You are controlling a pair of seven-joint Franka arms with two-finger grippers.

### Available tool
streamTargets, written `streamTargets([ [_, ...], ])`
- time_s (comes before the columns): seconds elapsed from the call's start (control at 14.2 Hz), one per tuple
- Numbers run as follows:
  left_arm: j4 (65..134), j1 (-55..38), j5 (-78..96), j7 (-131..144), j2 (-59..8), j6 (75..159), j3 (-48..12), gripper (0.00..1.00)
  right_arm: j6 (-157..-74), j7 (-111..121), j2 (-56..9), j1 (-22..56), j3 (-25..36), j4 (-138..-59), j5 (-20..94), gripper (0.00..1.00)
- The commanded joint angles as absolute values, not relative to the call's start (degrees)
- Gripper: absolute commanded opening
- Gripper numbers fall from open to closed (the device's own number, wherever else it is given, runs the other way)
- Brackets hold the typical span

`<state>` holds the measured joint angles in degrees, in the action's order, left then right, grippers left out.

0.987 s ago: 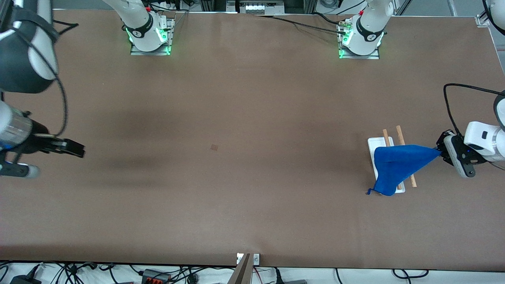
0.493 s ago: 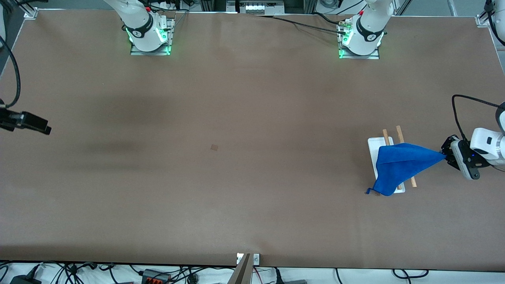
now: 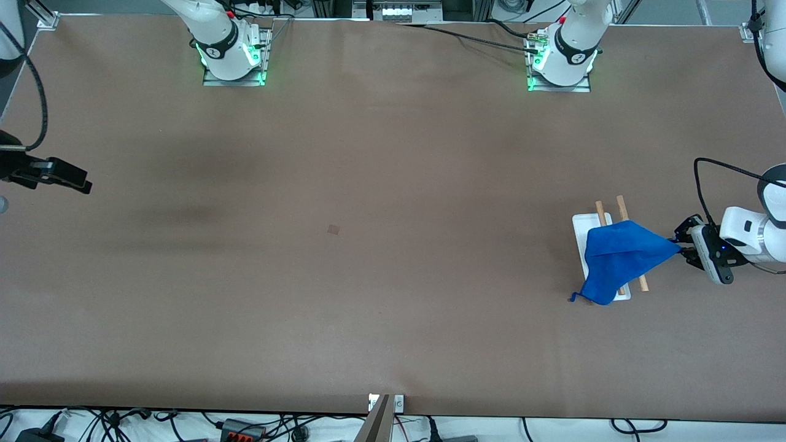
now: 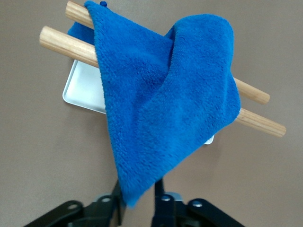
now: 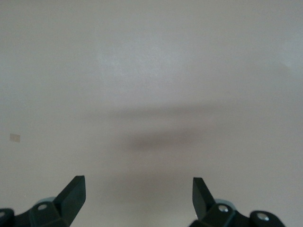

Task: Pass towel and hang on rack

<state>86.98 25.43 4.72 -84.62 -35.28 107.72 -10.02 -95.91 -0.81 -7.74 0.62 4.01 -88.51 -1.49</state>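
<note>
A: Fingers (image 4: 119, 198) of left gripper (image 4: 137, 205) sat slightly parted w/ towel (image 3: 617, 258) corner between them; can't tell if pinched. Towel draped over rack (image 3: 580, 236) rods.

B: Right gripper (image 5: 137, 194) waited wide open, over bare table (image 3: 368, 184). Towel looked soft, light, floppy: grab a corner.

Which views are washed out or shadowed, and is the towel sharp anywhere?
Right wrist view: pale, overexposed table, soft shadow band above the open right hand. Front view: even light, faint dark smudges toward the right arm's end. Left wrist view: towel sharp, fibres visible on the rack.
</note>
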Motion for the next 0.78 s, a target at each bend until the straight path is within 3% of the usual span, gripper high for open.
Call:
streamTargets([
  [0.0, 85.3, 27.1, 5.7, -86.5, -35.6, 106.8, -10.6, 1.0, -99.8, -0.2, -0.9, 0.1, 3.3, -98.5, -2.0, 1.0],
  [0.21, 82.6, 26.9, 5.2, -86.4, -35.2, 104.0, -11.2, 1.0, -99.0, -0.1, -1.1, -0.1, 3.3, -98.1, -1.7, 1.0],
  [0.7, 65.9, 26.3, 5.3, -76.3, -35.2, 81.2, -10.7, 1.0, -98.9, 0.1, -2.6, 0.5, 3.2, -95.3, -1.4, 1.0],
])
